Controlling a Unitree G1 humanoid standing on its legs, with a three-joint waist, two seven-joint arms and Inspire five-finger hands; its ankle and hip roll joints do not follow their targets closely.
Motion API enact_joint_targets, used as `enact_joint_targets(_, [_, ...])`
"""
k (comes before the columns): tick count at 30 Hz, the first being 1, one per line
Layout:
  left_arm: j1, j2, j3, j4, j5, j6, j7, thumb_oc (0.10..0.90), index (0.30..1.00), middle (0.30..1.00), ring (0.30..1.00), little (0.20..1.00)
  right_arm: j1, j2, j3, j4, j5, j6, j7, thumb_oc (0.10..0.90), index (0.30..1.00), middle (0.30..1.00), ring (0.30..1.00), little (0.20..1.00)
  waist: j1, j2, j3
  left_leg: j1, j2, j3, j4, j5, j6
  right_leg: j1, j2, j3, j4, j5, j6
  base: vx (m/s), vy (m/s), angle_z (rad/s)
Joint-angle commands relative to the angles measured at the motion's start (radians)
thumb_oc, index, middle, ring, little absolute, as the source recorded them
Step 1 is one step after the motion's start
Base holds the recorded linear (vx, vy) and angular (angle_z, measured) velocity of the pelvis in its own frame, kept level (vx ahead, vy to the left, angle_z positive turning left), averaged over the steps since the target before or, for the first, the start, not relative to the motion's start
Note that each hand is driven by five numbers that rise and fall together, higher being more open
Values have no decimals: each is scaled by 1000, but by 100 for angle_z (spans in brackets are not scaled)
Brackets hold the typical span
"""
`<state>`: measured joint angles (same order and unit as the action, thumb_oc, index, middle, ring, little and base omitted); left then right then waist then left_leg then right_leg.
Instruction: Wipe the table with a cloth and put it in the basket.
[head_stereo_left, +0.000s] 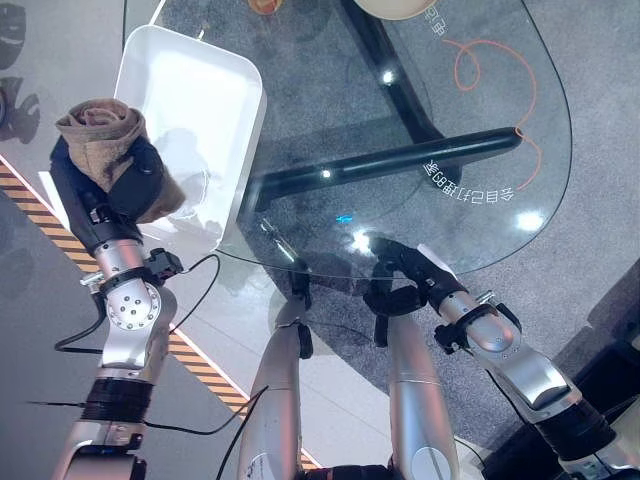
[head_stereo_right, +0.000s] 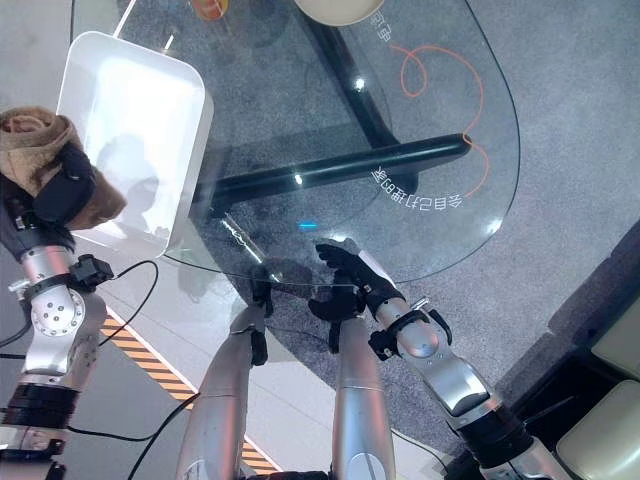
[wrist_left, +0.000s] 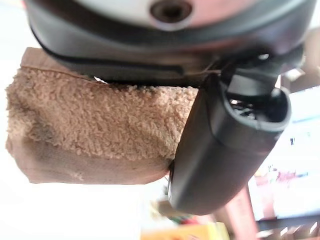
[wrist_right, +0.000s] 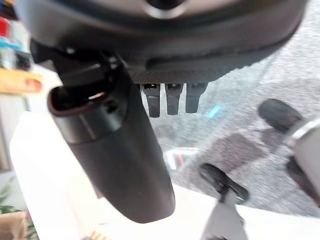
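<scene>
A brown terry cloth (head_stereo_left: 100, 135) is bunched in my left hand (head_stereo_left: 135, 180), whose fingers and thumb (wrist_left: 230, 145) curl round it. The hand is raised by the left rim of the white basket (head_stereo_left: 195, 95), which stands at the left edge of the glass table (head_stereo_left: 450, 110). The cloth (wrist_left: 100, 120) bulges out above the hand's dark fingers. My right hand (head_stereo_left: 415, 262) lies at the table's near edge with its fingers relaxed and nothing in it; its fingers reach out over the glass.
Under the glass runs a black table base bar (head_stereo_left: 400, 160), with an orange line printed on the glass. A beige round object (head_stereo_left: 400, 8) sits at the table's far side. Yellow-black floor tape (head_stereo_left: 30, 205) runs at the left.
</scene>
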<state>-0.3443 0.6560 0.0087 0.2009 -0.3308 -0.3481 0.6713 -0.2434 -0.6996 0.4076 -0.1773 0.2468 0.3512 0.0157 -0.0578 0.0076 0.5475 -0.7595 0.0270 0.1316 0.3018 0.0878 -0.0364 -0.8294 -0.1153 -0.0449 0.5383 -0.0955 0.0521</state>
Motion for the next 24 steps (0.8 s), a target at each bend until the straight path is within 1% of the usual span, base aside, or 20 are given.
enact_joint_targets(1, [-78,120,68,-31,135,-33,130,100,300,300,300,200,8,-27,26,-97,72,-43,-17,800,900,900,900,900,-24,-11,-27,-36,-38,70,168,-192,23,-7,60,-28,-134,55,8,3,48,0])
enact_joint_targets(3, [-108,128,58,1,136,-18,141,100,300,300,300,200,-7,-32,33,-93,83,-46,-25,800,900,900,900,900,-27,-17,-27,-56,-37,74,166,-183,23,-29,61,-27,-138,65,10,-11,47,-1])
enact_joint_targets(4, [-136,132,42,44,154,-3,153,100,300,300,300,200,-20,-31,46,-83,91,-42,-33,800,900,900,900,900,-28,-21,-27,-66,-33,74,169,-191,20,-41,63,-26,-134,60,14,0,0,0])
enact_joint_targets(5, [-139,132,40,46,154,-4,153,100,300,300,300,200,-21,-31,46,-83,91,-42,-34,800,900,900,900,900,-28,-21,-27,-67,-33,74,170,-192,20,-42,64,-26,-133,59,14,12,35,-1])
enact_joint_targets(6, [-158,138,29,68,171,22,163,100,300,300,300,200,-28,-32,52,-79,95,-37,-37,800,900,900,900,900,-29,-24,-27,-75,-32,75,170,-192,18,-49,65,-27,-134,61,16,0,0,0])
enact_joint_targets(7, [-164,140,25,73,176,32,164,100,300,300,300,200,-31,-31,53,-77,96,-37,-37,800,900,900,900,900,-29,-25,-27,-77,-31,75,170,-191,17,-51,65,-26,-134,62,16,0,0,0])
enact_joint_targets(8, [-194,160,-3,128,230,87,164,100,300,300,300,200,-45,-40,59,-69,115,-35,-41,800,900,900,900,900,-32,-29,-27,-90,-30,75,171,-191,14,-66,66,-27,-134,66,20,0,0,0])
enact_joint_targets(9, [-203,163,-9,135,236,99,163,100,300,300,300,200,-48,-40,58,-67,118,-34,-42,800,900,900,900,900,-31,-30,-27,-94,-30,75,172,-191,13,-70,66,-27,-133,67,20,0,0,0])
enact_joint_targets(11, [-226,175,-35,199,247,140,166,100,300,300,300,200,-63,-55,68,-70,139,-26,-50,800,900,900,900,900,-36,-36,-27,-115,-29,73,172,-189,10,-91,69,-25,-136,75,25,0,0,0])
enact_joint_targets(14, [-238,180,-56,258,246,140,160,100,300,300,300,200,-75,-74,73,-56,161,-48,-49,800,900,900,900,900,-40,-40,-27,-139,-24,76,172,-187,8,-117,74,-23,-132,81,31,-6,33,-1])
enact_joint_targets(20, [-284,188,-93,304,272,127,146,100,300,300,300,200,-105,-91,84,-38,197,-52,-48,800,900,900,900,900,-45,-53,-27,-171,-21,75,175,-185,4,-140,80,-26,-134,90,36,0,0,0])
enact_joint_targets(24, [-324,200,-125,312,300,155,133,100,300,300,300,200,-121,-90,87,-25,219,-55,-60,800,900,900,900,900,-45,-58,-27,-187,-23,69,174,-183,1,-155,80,-28,-138,99,41,0,0,0])
